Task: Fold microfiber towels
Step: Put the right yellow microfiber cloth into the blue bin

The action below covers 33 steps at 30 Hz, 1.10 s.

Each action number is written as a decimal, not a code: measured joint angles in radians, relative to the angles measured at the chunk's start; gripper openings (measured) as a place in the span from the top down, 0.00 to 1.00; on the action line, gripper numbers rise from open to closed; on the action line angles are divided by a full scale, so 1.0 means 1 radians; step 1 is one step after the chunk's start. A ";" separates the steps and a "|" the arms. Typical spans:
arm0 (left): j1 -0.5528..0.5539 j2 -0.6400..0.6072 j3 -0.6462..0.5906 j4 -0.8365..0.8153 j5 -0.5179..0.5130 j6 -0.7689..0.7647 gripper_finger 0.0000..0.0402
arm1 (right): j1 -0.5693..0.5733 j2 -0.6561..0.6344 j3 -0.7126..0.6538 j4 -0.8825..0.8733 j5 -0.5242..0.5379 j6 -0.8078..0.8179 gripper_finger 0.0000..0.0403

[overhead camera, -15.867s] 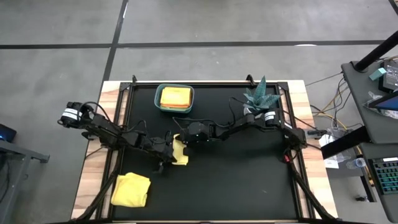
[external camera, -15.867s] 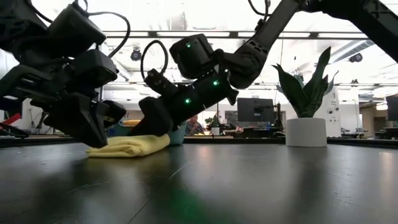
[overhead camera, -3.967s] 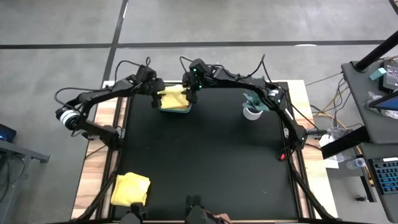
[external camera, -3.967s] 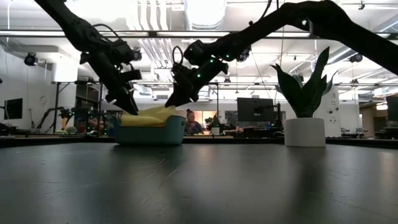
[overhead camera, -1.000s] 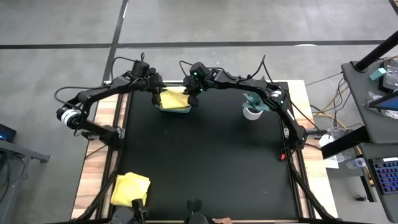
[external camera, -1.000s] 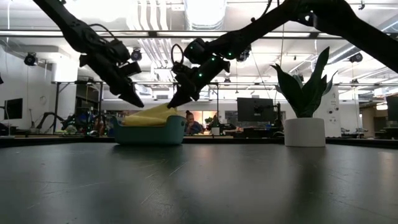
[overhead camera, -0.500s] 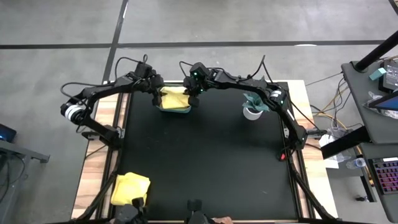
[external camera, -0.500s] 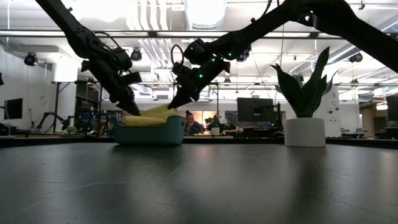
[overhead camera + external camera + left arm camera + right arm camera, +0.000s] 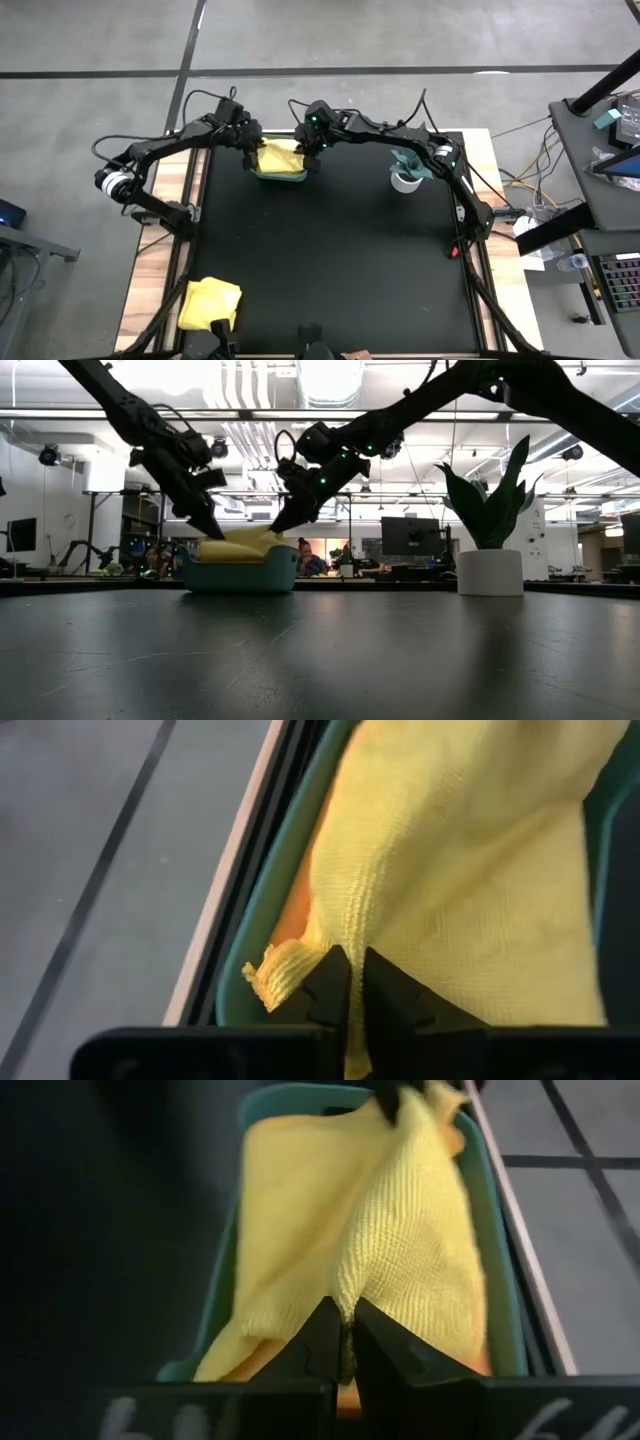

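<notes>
A teal bin (image 9: 281, 179) stands at the table's far edge, left of centre. A yellow microfiber towel (image 9: 282, 156) lies on top in it, over an orange one (image 9: 292, 916). My left gripper (image 9: 258, 157) is shut on the yellow towel's left end. My right gripper (image 9: 308, 158) is shut on its right end. The low view shows both grippers (image 9: 213, 532) (image 9: 277, 528) slanting down onto the towel (image 9: 240, 547) from either side. A second yellow towel (image 9: 210, 303) lies crumpled on the table's near left corner. My left gripper pinches the yellow towel between its two fingers at a raised edge (image 9: 326, 932), right beside a corner (image 9: 268, 976) that sticks out. The fingers slant down from the table's left. The rest of the towel lies in the bin. My right gripper pinches a raised ridge of the yellow towel (image 9: 352, 1280) near its right end between both fingers. It slants down from the table's right. The cloth rises to the fingers, and its lower part lies in the bin (image 9: 226, 1280) on the orange towel.
A potted plant in a white pot (image 9: 408, 168) stands at the far right of the black mat, close under my right arm. The bin sits against the table's far rail. The middle and near right of the mat (image 9: 350, 270) are bare.
My left gripper has dipped down to the yellow towel's left end in the bin and taken hold there. That end now stands a little higher than before. The right end stays raised.
</notes>
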 joint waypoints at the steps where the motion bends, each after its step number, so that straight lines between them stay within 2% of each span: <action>1: 0.000 -0.007 0.014 -0.022 0.000 0.000 0.99 | 0.001 -0.001 0.000 -0.001 -0.008 0.000 0.97; 13: 0.000 -0.014 0.155 -0.211 0.012 0.080 1.00 | -0.010 -0.003 -0.013 0.058 0.000 0.027 0.97; 22: 0.000 0.086 0.167 -0.158 0.008 0.069 0.99 | -0.035 -0.003 -0.031 0.057 0.004 0.054 0.97; 28: 0.000 0.131 0.192 -0.155 -0.031 0.054 0.83 | -0.030 -0.003 -0.031 0.041 0.000 0.035 0.95; 33: 0.000 0.106 0.193 -0.157 -0.092 0.063 0.65 | -0.029 -0.003 -0.022 0.030 0.006 0.035 0.83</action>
